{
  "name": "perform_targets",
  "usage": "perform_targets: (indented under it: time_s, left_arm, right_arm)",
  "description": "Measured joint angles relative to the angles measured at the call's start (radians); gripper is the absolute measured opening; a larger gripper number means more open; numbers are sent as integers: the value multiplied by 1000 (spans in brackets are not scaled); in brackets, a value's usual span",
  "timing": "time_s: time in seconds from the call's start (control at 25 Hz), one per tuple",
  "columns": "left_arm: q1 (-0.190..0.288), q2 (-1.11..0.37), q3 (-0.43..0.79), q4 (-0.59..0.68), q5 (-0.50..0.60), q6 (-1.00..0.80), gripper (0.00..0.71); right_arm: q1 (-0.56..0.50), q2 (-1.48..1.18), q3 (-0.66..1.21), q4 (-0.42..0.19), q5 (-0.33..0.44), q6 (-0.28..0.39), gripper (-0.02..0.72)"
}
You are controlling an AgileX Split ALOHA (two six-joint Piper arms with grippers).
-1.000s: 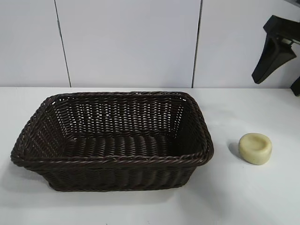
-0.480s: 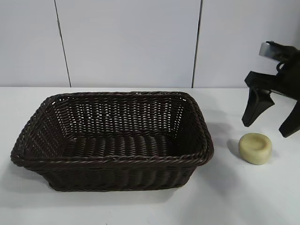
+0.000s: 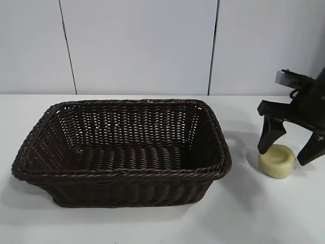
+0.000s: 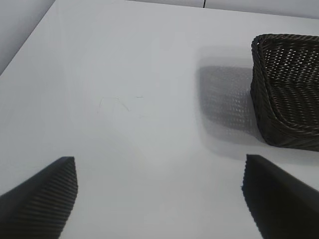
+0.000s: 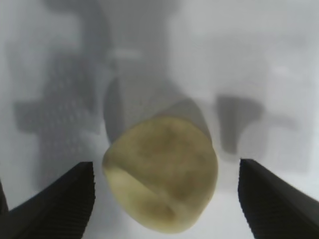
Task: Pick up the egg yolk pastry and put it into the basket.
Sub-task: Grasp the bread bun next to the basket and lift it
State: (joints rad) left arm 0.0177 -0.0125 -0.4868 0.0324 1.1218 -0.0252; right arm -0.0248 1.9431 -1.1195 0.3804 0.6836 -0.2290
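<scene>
Exterior: your right gripper point(image 3: 287, 150) stands spread over the pastry point(image 3: 277, 161) on the table point(image 3: 152, 223), right of the basket point(image 3: 122, 173); arm cut off by frame edge. Left wrist: left gripper point(image 4: 159, 199) spread, only tips visible, basket corner cropped. Right wrist: pastry between fingertips point(image 5: 70, 196), untouched.

The black right gripper point(image 3: 287, 149) is cut off at 3 o'clock of the exterior view. The dark brown woven wicker basket point(image 4: 289, 94) runs past the left wrist view's edge. The small pale cream-yellow round pastry point(image 5: 162, 174) shows blurred
</scene>
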Motion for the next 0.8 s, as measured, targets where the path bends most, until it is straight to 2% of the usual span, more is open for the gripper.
perform_targets:
  time_s: [0.12,0.24,0.36,0.48,0.8]
  left_arm:
    - [0,0,0,0,0,0,652]
    - [0,0,0,0,0,0,652]
    - [0,0,0,0,0,0,652]
    - [0,0,0,0,0,0,652]
    - [0,0,0,0,0,0,652]
  right_arm:
    - [0,1,0,0,-11,1,375]
    - [0,1,0,0,-13,7,188]
    - [0,1,0,0,2,12,66]
    - [0,-7,-1,0,18,15,41]
    - [0,-185,-1,17,89,15,33]
